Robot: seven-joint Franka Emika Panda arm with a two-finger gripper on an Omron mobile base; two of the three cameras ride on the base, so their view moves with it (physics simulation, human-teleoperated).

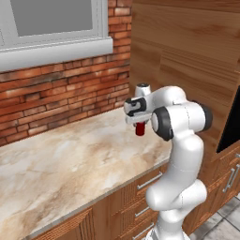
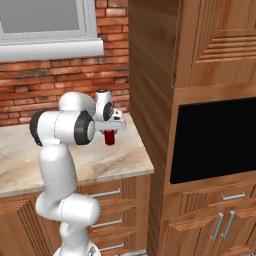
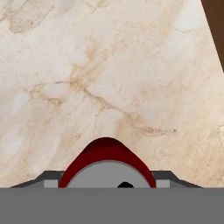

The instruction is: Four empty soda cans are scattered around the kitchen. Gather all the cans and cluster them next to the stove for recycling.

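So in the left base view we've got the big marble counter filling the lower left of the frame, with a red brick wall behind it and a grey window sill along the upper left. A tall wooden cabinet takes up the upper right. In the right base view there's a black oven panel set into that woodwork at middle right, and drawers with metal handles sit under the counter edge.

The white arm rises at lower right of the left view, and its gripper sits near frame center, pointing down. We see it clamped on a soda can, the red body hanging just below the hand, above the counter near the cabinet. In the hand view the can sits bottom center, silver top toward us, squeezed between the dark fingers.
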